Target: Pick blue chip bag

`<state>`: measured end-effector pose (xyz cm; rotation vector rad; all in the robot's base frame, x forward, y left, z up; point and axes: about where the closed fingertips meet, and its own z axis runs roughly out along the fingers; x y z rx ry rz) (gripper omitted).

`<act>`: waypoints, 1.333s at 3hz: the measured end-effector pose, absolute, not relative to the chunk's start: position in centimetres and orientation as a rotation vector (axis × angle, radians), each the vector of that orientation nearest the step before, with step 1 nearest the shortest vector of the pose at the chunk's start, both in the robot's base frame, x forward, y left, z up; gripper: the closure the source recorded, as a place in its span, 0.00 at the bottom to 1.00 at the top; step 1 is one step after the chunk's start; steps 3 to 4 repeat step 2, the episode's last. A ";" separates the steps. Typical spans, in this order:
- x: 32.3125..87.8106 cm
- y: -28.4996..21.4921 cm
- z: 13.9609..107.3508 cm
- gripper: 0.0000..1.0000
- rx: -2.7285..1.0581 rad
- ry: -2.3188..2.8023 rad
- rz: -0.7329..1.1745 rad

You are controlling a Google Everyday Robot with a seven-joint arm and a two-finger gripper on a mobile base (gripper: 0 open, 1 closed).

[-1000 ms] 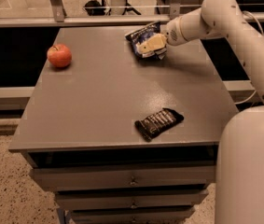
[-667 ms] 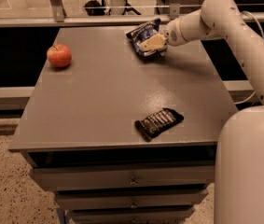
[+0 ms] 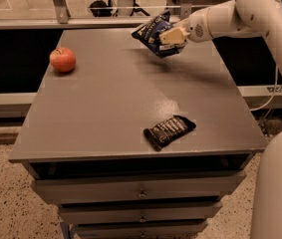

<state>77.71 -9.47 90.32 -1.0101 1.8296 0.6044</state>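
On the counter (image 3: 105,113), 3 things in total. Near the front edge, a bit right of centre: 1 black bar wrapper (image 3: 169,131), flat, w/ white lettering. Farther, by the left edge twd the far left corner: 1 red apple (image 3: 63,59). Farthest, near the far right corner: 1 blue chip bag (image 3: 148,31), tilted, raised above the counter w/ its shadow under it. The end effector (image 3: 173,36) is closed on the bag's right side.
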 end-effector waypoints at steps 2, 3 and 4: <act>72.7 -8.2 94.6 1.00 -1.110 1.693 0.728; 72.7 -8.2 94.6 1.00 -1.110 1.693 0.728; 72.7 -8.2 94.6 1.00 -1.110 1.693 0.728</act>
